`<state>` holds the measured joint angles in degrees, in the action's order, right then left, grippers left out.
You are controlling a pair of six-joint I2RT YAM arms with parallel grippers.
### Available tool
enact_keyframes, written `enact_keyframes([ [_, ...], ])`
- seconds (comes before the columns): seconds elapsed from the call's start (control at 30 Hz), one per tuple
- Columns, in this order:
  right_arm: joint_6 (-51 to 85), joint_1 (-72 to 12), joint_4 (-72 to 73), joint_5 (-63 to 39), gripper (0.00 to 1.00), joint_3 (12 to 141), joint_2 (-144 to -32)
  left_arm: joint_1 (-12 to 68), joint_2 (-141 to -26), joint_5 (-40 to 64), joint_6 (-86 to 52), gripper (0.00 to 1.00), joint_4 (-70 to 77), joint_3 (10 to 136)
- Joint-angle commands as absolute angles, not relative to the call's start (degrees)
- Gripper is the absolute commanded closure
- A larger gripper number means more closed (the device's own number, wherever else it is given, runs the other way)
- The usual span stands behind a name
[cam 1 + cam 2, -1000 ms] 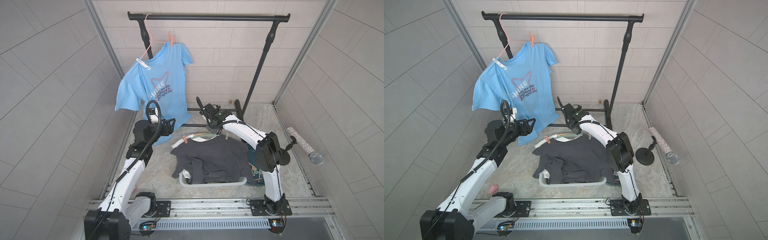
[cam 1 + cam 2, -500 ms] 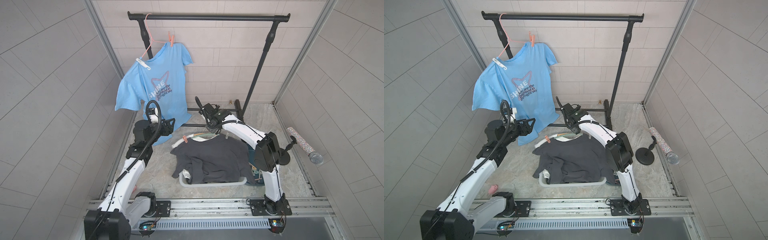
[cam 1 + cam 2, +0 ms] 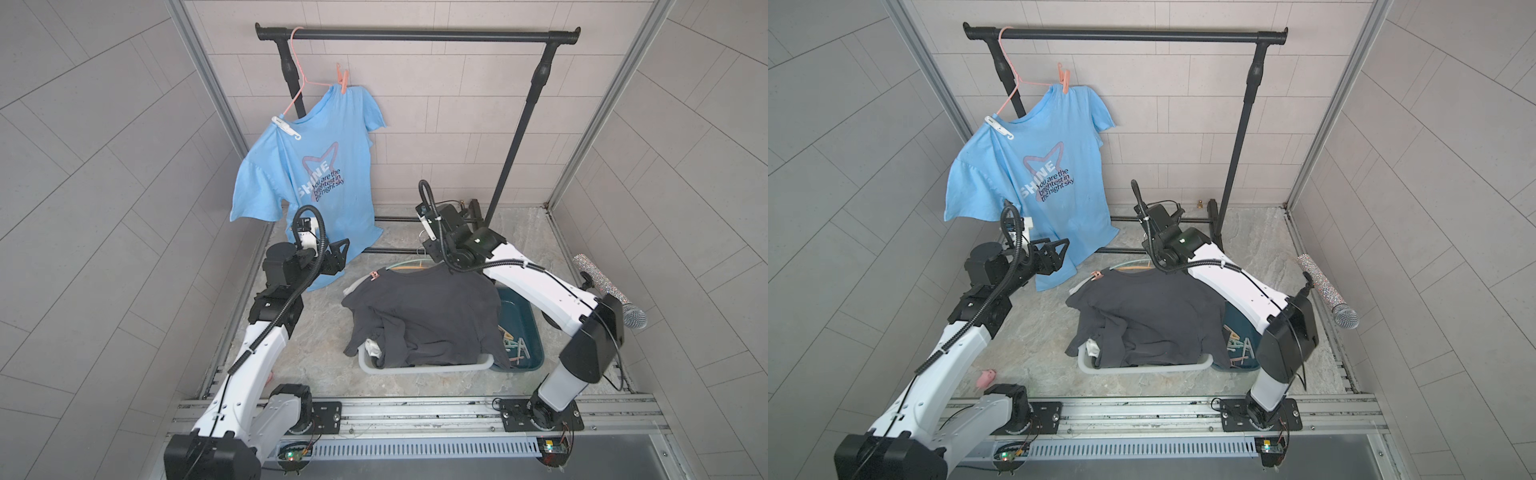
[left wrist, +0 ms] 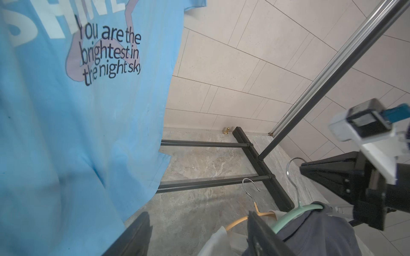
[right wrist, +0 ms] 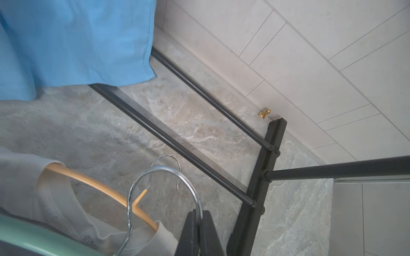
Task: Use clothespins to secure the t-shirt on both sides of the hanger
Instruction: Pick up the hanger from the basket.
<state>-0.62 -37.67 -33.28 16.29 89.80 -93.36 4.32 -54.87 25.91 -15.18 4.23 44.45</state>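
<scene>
The right claw (image 5: pixel 198 221) is pinching fully shut on the thin steel hook (image 5: pixel 164 168) of a mint green hanger (image 5: pixel 22 232), with the wire passing between its two black jaws. That hanger is sitting in the neck of a dark grey t-shirt (image 3: pixel 424 316), which is draping over a white basket (image 3: pixel 415 368) on the marbled floor. A wooden hanger (image 5: pixel 95 184) is lying just beside it.

The left claw (image 4: pixel 197 221) is hovering wide open, holding nothing, close to the lower hem of a sky-blue t-shirt (image 3: pixel 307 183) (printed "SHINE, You are the brightest in the night sky"). This shirt is hanging from a pink hanger (image 3: pixel 297 70) on a black rack (image 3: pixel 415 35) against the tiled wall.

A coral pink clothespin (image 3: pixel 343 81) is standing upright, gripping one shoulder near the collar. A white clothespin (image 3: pixel 286 129) is lying slanted on the other shoulder, lower down. Another coral peg (image 3: pixel 374 275) is sitting at the dark shirt's shoulder edge. More clothespins (image 3: pixel 515 349), slim pastel spring pegs in coral, white and mint, are lying loose in a teal tub (image 3: pixel 521 316) touching the basket.
</scene>
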Motion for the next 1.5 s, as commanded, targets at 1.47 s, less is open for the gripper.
enact_keyframes([
  [1.47,6.3,-47.1,-7.6,7.3,1.00,67.2,-61.0,30.0,-77.3,44.7,14.8,0.39,-38.0,86.6],
])
